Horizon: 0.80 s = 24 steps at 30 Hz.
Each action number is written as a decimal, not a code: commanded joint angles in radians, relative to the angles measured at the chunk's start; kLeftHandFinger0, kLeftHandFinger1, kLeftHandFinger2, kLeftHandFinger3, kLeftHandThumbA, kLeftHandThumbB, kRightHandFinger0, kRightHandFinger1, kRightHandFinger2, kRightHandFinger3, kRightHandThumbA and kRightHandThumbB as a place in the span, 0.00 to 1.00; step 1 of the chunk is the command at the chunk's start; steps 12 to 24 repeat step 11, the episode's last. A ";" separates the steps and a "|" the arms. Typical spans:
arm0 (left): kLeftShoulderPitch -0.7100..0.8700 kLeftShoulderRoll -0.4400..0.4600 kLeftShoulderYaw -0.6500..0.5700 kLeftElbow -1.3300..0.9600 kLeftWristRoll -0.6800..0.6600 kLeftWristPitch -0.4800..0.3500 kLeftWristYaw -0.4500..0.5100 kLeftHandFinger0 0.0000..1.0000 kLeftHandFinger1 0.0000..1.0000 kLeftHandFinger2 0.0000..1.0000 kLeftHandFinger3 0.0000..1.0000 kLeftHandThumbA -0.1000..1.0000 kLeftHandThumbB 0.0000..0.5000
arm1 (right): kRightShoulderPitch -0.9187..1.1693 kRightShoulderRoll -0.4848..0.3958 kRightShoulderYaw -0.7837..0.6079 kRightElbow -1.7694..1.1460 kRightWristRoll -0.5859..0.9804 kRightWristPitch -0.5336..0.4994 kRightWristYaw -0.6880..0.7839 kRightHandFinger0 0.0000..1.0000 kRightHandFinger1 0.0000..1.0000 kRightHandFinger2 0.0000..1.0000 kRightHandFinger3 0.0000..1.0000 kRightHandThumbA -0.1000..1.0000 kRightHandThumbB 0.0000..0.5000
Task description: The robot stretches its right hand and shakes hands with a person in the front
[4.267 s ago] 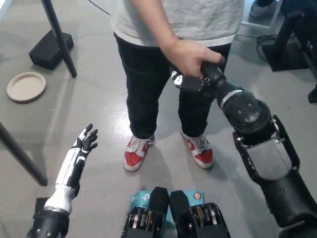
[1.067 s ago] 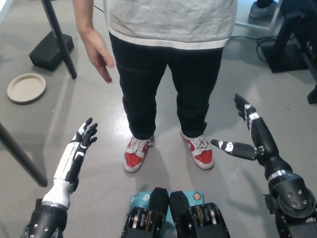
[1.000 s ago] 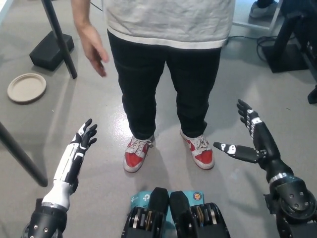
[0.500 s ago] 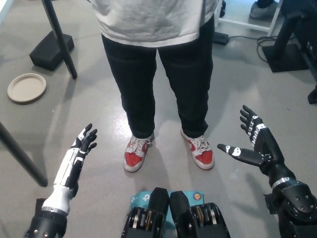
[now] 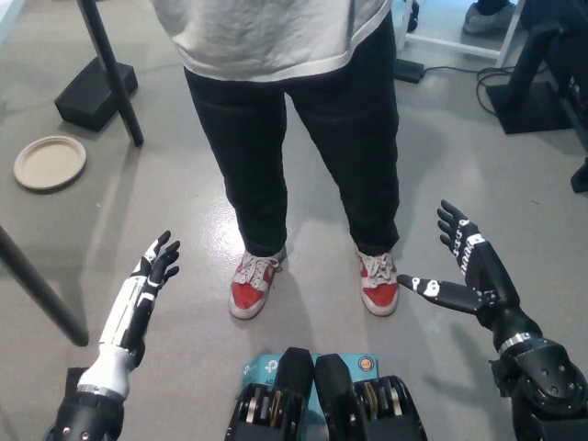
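We are holding our right hand point(image 5: 470, 268) out at 4 o'clock, fingers spread wide and gripping nothing. The person point(image 5: 294, 119) is standing at 12 o'clock. Our left hand point(image 5: 152, 271) is resting open at 8 o'clock.

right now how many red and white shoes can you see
2. Left shoe on the floor by the white left hand; right shoe near the black right hand. Both hands are open, holding nothing.

Bright even light, soft shadows, sharp pic
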 commanded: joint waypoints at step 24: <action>-0.015 0.013 -0.002 0.008 0.027 -0.066 0.000 1.00 1.00 1.00 1.00 1.00 0.20 | -0.014 -0.010 0.013 -0.008 -0.033 -0.084 -0.014 1.00 1.00 1.00 1.00 1.00 0.72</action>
